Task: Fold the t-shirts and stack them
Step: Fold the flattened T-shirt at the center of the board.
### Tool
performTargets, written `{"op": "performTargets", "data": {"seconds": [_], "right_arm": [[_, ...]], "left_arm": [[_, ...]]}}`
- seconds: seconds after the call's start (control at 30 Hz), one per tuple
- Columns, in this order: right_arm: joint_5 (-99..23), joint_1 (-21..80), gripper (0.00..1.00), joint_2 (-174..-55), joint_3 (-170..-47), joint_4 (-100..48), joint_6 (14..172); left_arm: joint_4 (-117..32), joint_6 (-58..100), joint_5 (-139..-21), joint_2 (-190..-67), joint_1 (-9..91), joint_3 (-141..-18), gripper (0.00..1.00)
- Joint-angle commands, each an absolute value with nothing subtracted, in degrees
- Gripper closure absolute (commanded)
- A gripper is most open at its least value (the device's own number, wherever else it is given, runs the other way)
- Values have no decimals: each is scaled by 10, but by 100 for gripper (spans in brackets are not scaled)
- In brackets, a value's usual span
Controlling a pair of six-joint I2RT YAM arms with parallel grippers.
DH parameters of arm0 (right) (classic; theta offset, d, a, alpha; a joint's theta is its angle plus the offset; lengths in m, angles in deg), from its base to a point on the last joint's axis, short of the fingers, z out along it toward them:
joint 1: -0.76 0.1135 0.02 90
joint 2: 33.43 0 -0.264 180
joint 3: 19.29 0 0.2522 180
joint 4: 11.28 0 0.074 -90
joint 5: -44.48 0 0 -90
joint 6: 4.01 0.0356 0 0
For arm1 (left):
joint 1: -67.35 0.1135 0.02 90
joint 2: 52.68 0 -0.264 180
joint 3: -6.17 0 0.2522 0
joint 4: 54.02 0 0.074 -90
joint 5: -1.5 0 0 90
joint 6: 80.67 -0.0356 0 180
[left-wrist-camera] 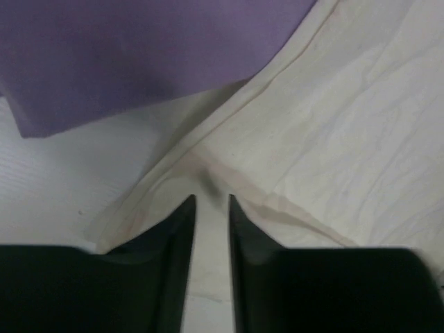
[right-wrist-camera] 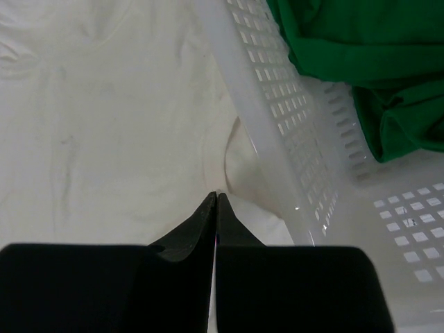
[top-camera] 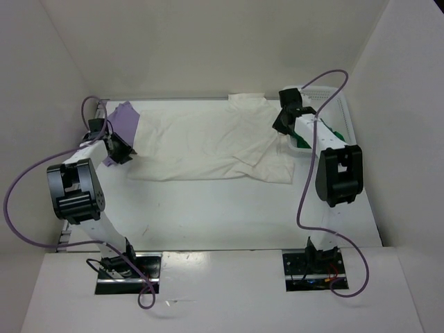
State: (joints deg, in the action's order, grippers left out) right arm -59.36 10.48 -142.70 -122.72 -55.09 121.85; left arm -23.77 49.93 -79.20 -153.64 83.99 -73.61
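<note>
Your left tool [left-wrist-camera: 211, 201] stands slightly spread, its tips over the creased hem of the white t-shirt [top-camera: 208, 146], which lies rumpled and wide across the worktop [top-camera: 229, 215]. The smooth lavender t-shirt [top-camera: 125, 121] lies at the far left, touching the white one. Your right tool [right-wrist-camera: 215, 197] is pressed together beside the perforated plastic basket [right-wrist-camera: 277, 104], which holds the crumpled green t-shirt [right-wrist-camera: 361, 55].
</note>
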Motion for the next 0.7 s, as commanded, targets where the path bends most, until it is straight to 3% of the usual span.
{"op": "performTargets", "data": {"seconds": [0.0,0.03,0.07,0.13,0.3,0.37,0.47,0.5,0.53,0.67], "right_arm": [[-616,100,97,-1448,-1259,-530,1211],[-616,100,92,-1448,-1259,-525,1211],[-616,100,78,-1448,-1264,-519,1211],[-611,100,66,-1433,-1264,-519,1211],[-599,100,63,-1370,-1265,-527,1201],[-584,100,63,-1312,-1206,-514,1201],[-546,100,77,-1207,-1065,-479,1239],[-523,100,84,-1184,-1030,-470,1247],[-513,100,96,-1163,-1001,-470,1254],[-513,100,99,-1090,-888,-470,1273]], "left_arm": [[-256,491,-807,-1544,835,-762,57],[-251,491,-807,-1544,835,-762,45],[-243,482,-807,-1531,835,-762,20],[-237,476,-823,-1499,835,-749,15],[-214,465,-841,-1365,835,-694,15],[-200,458,-824,-1345,835,-671,20],[-224,484,-759,-1328,856,-580,28],[-230,484,-754,-1328,856,-561,35],[-242,495,-754,-1328,856,-539,37],[-266,531,-749,-1353,862,-534,41]]}}
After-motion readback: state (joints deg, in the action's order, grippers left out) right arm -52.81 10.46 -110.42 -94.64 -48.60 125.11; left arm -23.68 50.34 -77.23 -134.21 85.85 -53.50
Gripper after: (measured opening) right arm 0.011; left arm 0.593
